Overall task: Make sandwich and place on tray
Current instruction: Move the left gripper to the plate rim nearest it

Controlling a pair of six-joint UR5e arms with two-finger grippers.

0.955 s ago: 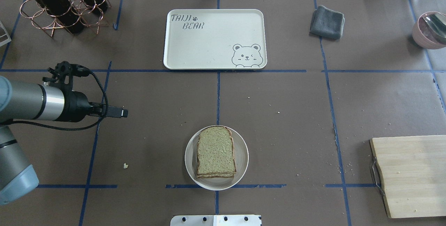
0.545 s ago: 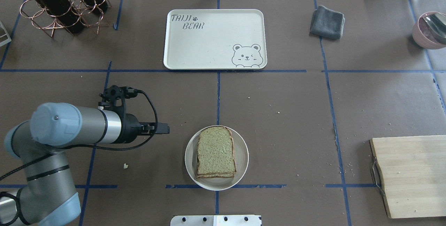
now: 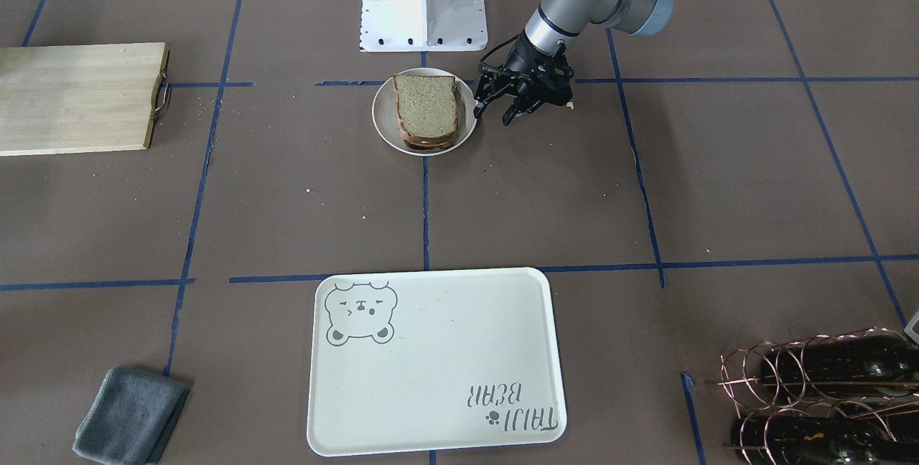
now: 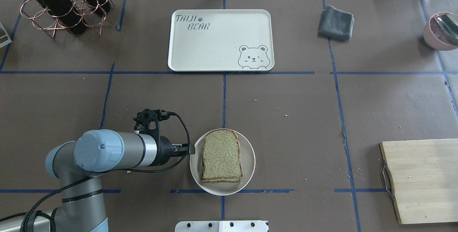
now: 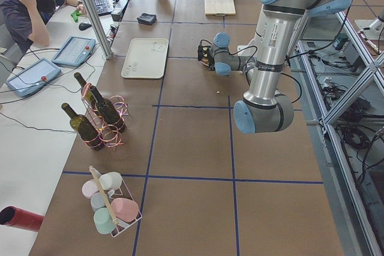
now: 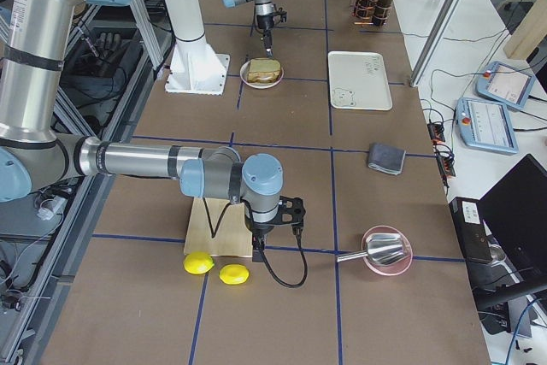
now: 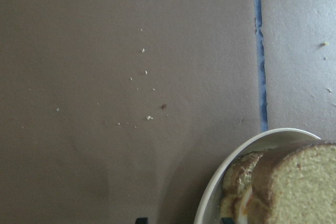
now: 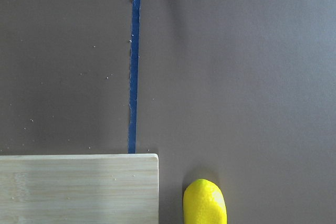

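The left gripper [image 4: 192, 149], jaws apart, hangs at the left rim of the plate [image 4: 250, 160], with open table [image 4: 286, 99] stretching to the far tray [image 4: 222, 46]. The sandwich [image 4: 220, 155] lies on the plate. The right gripper [image 6: 259, 250] is spread.

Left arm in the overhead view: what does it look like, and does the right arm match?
The left arm has silver-grey tubular links with pale blue joint caps, a bright metal wrist ring, and a black left gripper with a black cable looping off its wrist. The right arm matches: same grey tubes, blue caps, black cable.
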